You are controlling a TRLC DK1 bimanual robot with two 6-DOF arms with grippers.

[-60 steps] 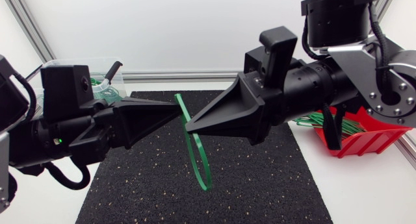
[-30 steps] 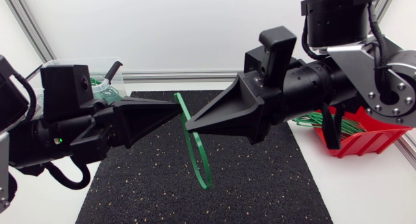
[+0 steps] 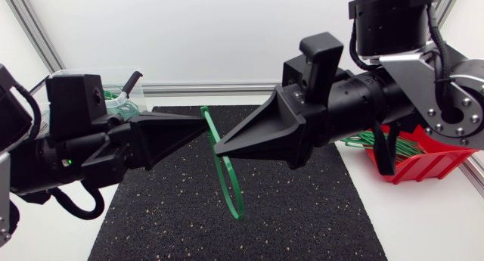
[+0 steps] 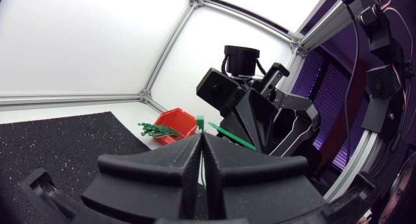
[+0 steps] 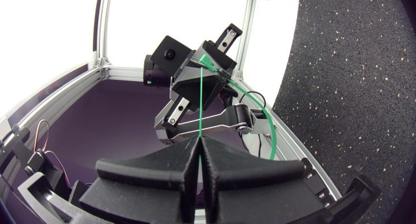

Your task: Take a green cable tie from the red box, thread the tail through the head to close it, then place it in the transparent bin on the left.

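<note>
Two grippers, one strap: treat this as the threading step. See the left gripper with fingers pressed narrow on the green cable tie, head end just past its fingertips. See the right gripper equally tight on the strap, nearly tip to tip with the left and slightly below it. Find the rest of the tie hanging as a loop beneath both sets of fingertips, over the black mat, well apart from the red box behind the right fingers and the transparent bin behind the left. Impossible to tell tail in or out of the head.

Hold the left fingers still as the anchor. Feed or draw only with the right, along the straight run of strap between the two tips in the right wrist view. Avoid any wrist twist, to spare a likely jam at the slot. Loosen neither grip before a sure catch in the ratchet.
</note>
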